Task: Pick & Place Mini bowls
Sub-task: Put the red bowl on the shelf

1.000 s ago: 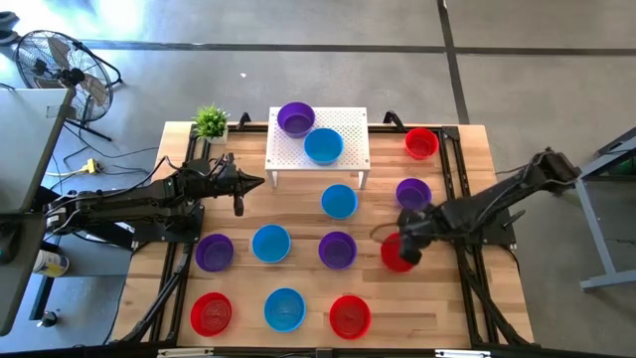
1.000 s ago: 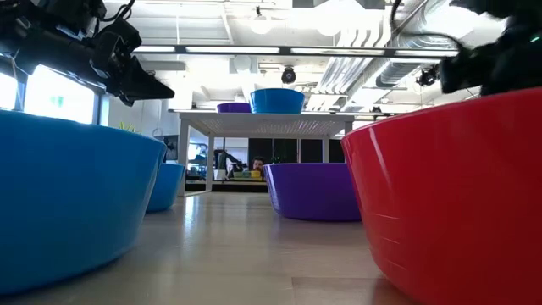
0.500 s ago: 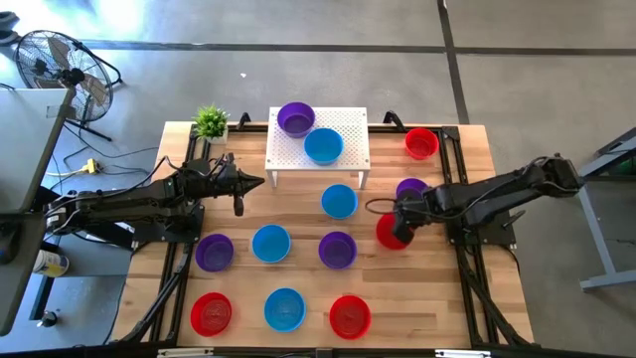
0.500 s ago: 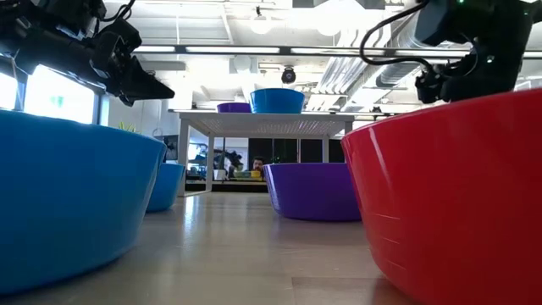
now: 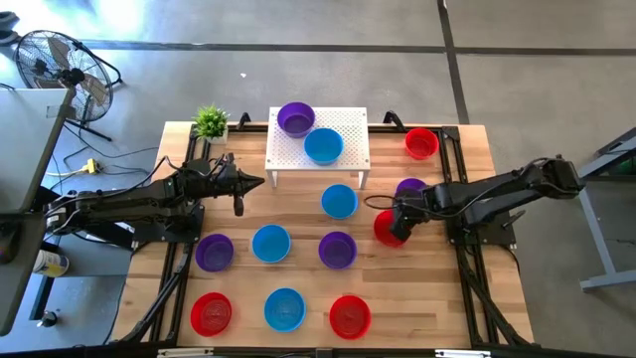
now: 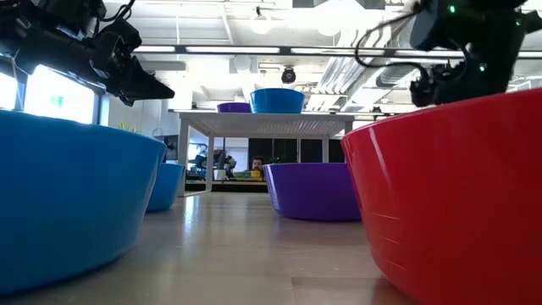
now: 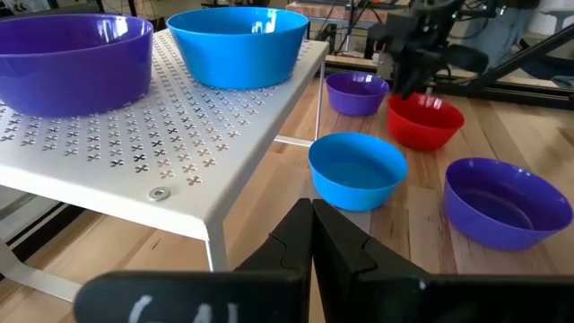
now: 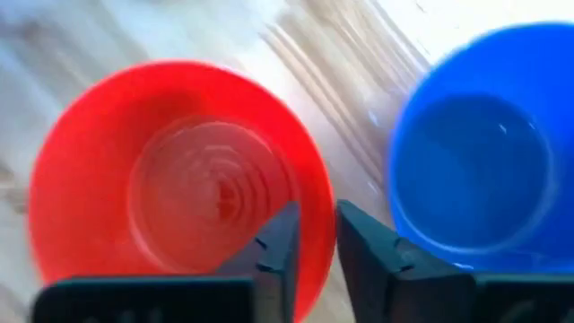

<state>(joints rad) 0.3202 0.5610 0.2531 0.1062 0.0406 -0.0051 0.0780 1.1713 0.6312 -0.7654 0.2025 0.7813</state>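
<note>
Directly under right hand: red bowl, rim between opening fingers, just beside blue bowl, toward surface's right edge. Left hand clenched, farther off.

The right gripper has carried the red mini bowl by its rim, away from the table's right edge and towards the blue mini bowl in front of the white stand; it is now letting go just beside that bowl.
</note>
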